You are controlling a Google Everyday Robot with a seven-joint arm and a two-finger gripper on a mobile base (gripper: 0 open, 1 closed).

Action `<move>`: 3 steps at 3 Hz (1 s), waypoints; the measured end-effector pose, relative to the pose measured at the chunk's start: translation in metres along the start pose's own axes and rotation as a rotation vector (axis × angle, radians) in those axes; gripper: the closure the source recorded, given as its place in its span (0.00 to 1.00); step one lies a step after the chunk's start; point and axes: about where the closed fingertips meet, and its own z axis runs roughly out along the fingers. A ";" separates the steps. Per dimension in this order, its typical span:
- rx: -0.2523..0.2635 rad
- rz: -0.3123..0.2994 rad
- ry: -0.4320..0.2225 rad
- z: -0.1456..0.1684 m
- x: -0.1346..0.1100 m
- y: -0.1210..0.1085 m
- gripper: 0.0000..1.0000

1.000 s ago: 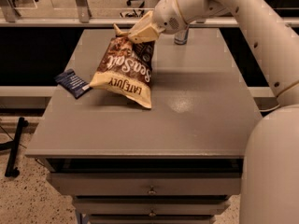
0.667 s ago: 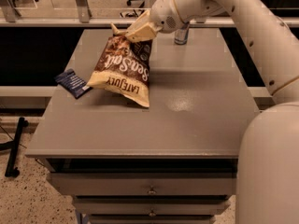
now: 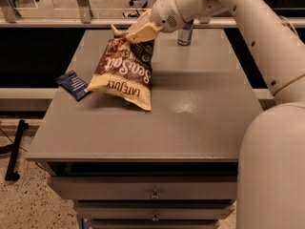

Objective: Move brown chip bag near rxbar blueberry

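The brown chip bag (image 3: 125,73) with a cream band and white "Sea Salt" script hangs upside down over the left part of the grey table, its lower edge close to the surface. My gripper (image 3: 127,32) is opening at the bag's top edge and letting it go. The rxbar blueberry (image 3: 74,84), a small flat navy wrapper, lies at the table's left edge, just left of the bag's lower corner.
A tall blue-silver can (image 3: 185,33) stands at the back of the table (image 3: 190,123), behind my arm. Drawers with small knobs (image 3: 153,194) sit under the tabletop. A railing runs behind the table.
My gripper has carried the bag a little to the left, so its lower corner is now closer to the navy wrapper.
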 end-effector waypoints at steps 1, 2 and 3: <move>-0.002 0.006 0.000 0.001 0.000 0.000 0.15; -0.003 0.012 0.001 0.001 0.000 -0.001 0.00; -0.003 0.013 0.001 0.001 0.000 -0.001 0.00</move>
